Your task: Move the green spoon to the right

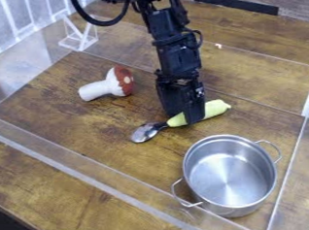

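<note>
The green spoon (204, 111) lies flat on the wooden table, its yellow-green handle pointing right and its silver bowl (145, 133) down-left, just above the pot. My black gripper (185, 115) points steeply down over the handle's left end, its fingers spread open on either side of it. The spoon rests on the table, not lifted. Part of the handle is hidden behind the fingers.
A steel pot (231, 174) with two handles stands at the lower right, close below the spoon. A white-and-red mushroom toy (106, 84) lies to the left. Clear acrylic walls (69, 165) edge the table at the front and sides.
</note>
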`<state>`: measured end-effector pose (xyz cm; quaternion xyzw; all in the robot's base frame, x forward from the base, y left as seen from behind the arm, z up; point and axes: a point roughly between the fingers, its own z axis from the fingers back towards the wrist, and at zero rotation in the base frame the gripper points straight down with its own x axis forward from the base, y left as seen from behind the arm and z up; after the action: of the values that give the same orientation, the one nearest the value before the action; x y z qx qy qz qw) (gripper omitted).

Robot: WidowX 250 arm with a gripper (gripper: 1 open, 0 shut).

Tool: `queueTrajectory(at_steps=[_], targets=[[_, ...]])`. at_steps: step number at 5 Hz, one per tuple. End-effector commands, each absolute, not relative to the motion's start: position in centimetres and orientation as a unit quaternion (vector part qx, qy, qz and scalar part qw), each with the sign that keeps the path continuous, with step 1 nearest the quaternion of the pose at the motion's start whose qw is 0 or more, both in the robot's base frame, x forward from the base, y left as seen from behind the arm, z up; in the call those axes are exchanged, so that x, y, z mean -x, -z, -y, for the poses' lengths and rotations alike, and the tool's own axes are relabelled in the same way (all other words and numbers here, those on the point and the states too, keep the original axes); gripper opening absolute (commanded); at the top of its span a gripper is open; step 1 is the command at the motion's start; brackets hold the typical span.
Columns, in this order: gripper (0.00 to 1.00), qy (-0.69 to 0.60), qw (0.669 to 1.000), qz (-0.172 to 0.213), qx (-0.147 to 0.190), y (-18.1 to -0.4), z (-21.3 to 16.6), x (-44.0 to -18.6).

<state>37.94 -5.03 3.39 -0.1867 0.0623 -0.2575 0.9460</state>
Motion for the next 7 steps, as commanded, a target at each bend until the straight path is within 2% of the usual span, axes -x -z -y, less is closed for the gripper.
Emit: queueTrajectory(at_steps=[1, 2, 3, 4, 5, 6, 7], targets=[[1.0, 0.252, 0.953, -0.02, 0.17, -7.3, 3.5, -38.6], [0.0, 0.263, 0.949, -0.027, 0.17, -7.2, 3.8, -38.8], [0.0, 0.275, 0.946, -0.033, 0.166, -7.8, 4.2, -38.9], [1.0, 0.268, 0.948, -0.035, 0.165, -8.2, 4.0, -38.2], [1.0, 0.262, 0.95, -0.037, 0.165, -8.5, 3.7, -37.6], [0.0, 0.266, 0.95, -0.041, 0.16, -9.6, 3.4, -37.7], [1.0, 0.27, 0.95, -0.038, 0.154, -10.9, 2.9, -37.7]])
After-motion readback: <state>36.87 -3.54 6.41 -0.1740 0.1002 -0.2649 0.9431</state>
